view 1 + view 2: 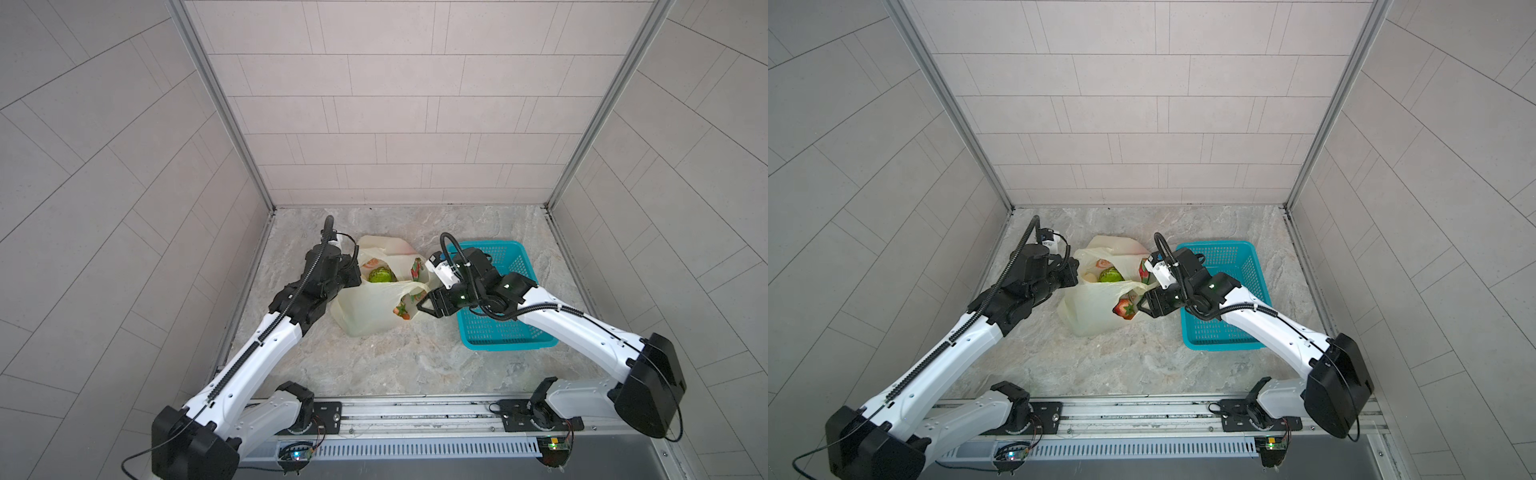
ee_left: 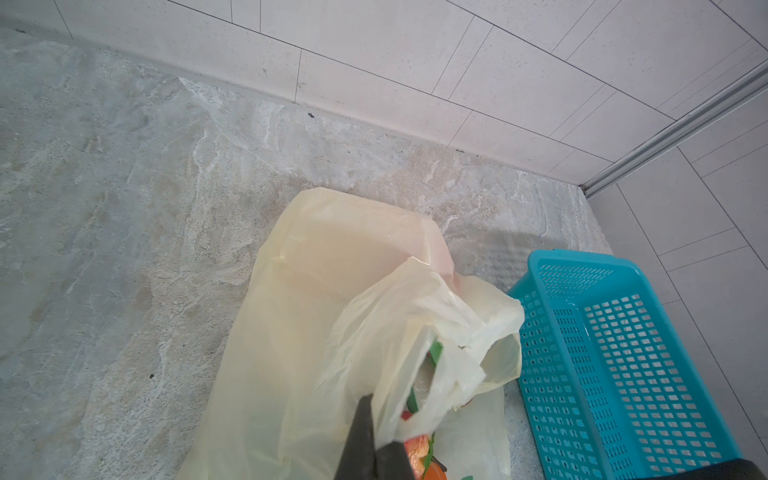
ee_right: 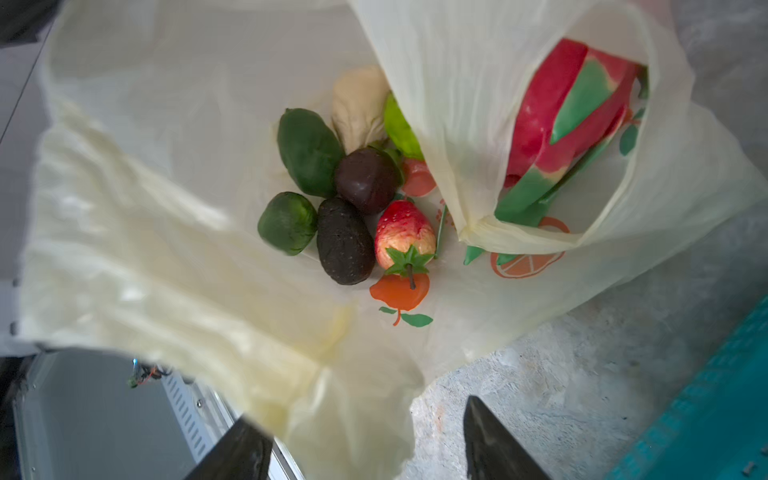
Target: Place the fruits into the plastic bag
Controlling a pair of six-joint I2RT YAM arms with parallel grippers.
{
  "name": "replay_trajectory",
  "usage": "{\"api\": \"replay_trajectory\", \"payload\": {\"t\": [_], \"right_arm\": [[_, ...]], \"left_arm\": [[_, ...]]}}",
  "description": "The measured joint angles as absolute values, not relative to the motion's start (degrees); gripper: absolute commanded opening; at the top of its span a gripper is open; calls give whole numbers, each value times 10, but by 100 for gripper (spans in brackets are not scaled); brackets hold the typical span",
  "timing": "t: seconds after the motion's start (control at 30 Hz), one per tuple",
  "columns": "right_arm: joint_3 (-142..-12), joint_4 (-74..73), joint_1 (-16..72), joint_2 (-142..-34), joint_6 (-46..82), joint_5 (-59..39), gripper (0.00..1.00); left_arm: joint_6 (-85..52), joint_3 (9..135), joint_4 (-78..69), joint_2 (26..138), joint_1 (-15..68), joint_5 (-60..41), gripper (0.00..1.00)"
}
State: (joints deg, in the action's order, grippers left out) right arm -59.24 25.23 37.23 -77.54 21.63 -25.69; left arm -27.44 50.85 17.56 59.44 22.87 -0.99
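Observation:
The cream plastic bag lies mid-table with its mouth held up. My left gripper is shut on the bag's left handle film. At the bag's right edge, beside the basket, my right gripper is open, with loose bag film hanging before its fingers. Inside the bag lie the fruits: two green avocados, a dark purple one, a dark avocado, a strawberry and a dragon fruit. A bright green ball shows through the mouth.
A teal perforated basket stands right of the bag, partly under my right arm. Tiled walls close in the marbled table at the back and both sides. A metal rail runs along the front.

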Motion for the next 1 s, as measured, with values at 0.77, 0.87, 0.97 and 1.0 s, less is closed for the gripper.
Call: {"api": "replay_trajectory", "payload": {"t": [0.77, 0.87, 0.97, 1.0], "right_arm": [[-949, 236, 353, -908, 203, -242, 0], [-988, 267, 368, -928, 173, -237, 0], [-1023, 302, 380, -936, 139, -229, 0], [-1029, 311, 383, -936, 131, -225, 0]], "left_arm": [[-285, 465, 160, 620, 206, -1, 0], [-291, 452, 147, 638, 205, -4, 0], [-296, 447, 143, 659, 204, -16, 0], [-298, 447, 142, 664, 204, -20, 0]]}}
